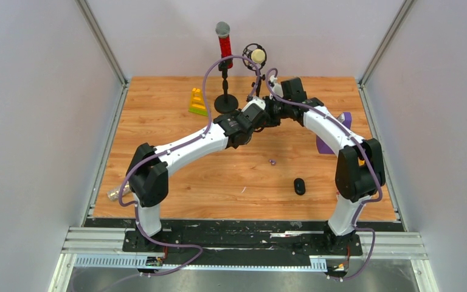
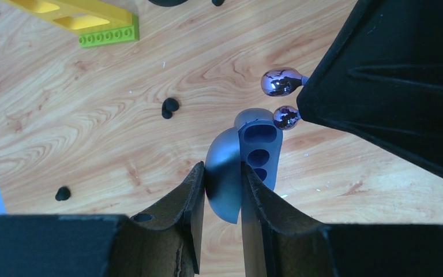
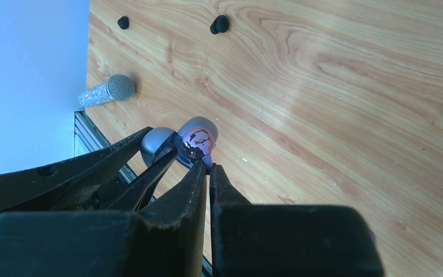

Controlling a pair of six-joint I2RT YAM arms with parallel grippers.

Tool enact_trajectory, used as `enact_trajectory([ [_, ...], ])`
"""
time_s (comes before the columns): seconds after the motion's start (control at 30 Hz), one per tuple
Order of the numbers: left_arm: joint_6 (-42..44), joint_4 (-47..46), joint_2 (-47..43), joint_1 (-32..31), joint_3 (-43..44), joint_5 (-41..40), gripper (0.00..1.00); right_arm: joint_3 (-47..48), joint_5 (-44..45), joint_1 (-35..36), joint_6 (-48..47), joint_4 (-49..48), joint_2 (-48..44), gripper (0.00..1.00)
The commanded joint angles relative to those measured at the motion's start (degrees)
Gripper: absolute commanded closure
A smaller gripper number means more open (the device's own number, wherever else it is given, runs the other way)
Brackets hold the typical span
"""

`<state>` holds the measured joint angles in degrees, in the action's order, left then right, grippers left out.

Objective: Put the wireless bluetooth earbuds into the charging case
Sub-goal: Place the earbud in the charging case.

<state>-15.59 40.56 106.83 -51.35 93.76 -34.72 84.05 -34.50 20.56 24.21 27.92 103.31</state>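
Note:
My left gripper (image 2: pixel 222 168) is shut on the lid of an open blue-grey charging case (image 2: pixel 259 144) and holds it above the table. My right gripper (image 3: pixel 209 167) is shut on a shiny purple earbud (image 3: pixel 196 140), right at the case's open face; its fingers (image 2: pixel 380 69) enter the left wrist view from the right. There the earbud (image 2: pixel 281 82) shows two shiny lobes, the lower one at the case's rim. A second purple earbud (image 1: pixel 272 162) lies on the table. Small black earbuds (image 2: pixel 170 107) lie on the wood below. Both grippers meet at back centre (image 1: pixel 266 115).
A black oval case (image 1: pixel 300 185) lies front right. A red microphone on a stand (image 1: pixel 224 42) and a shock-mounted microphone (image 1: pixel 255 56) stand at the back. Yellow-green bricks (image 1: pixel 197 101) sit back left. A silver microphone (image 1: pixel 117 193) lies at the left edge. A purple object (image 1: pixel 325 146) lies behind the right arm.

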Motion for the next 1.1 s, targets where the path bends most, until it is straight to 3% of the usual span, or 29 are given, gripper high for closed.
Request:
enact_trajectory([
  [0.0,-1.78,-0.90,-1.59,-0.04,1.85,0.23,1.00,-1.32,0.33,0.19,2.26,-3.24,-3.35,0.97],
  [0.47,-2.81,-0.05,-2.28,0.06,2.47,2.43,1.00,-10.26,-2.13,0.47,7.05,-10.47,-10.02,0.97],
  [1.07,-3.48,0.94,-2.14,0.03,3.73,3.11,1.00,-11.28,1.00,2.86,7.70,-11.22,-7.52,0.97],
])
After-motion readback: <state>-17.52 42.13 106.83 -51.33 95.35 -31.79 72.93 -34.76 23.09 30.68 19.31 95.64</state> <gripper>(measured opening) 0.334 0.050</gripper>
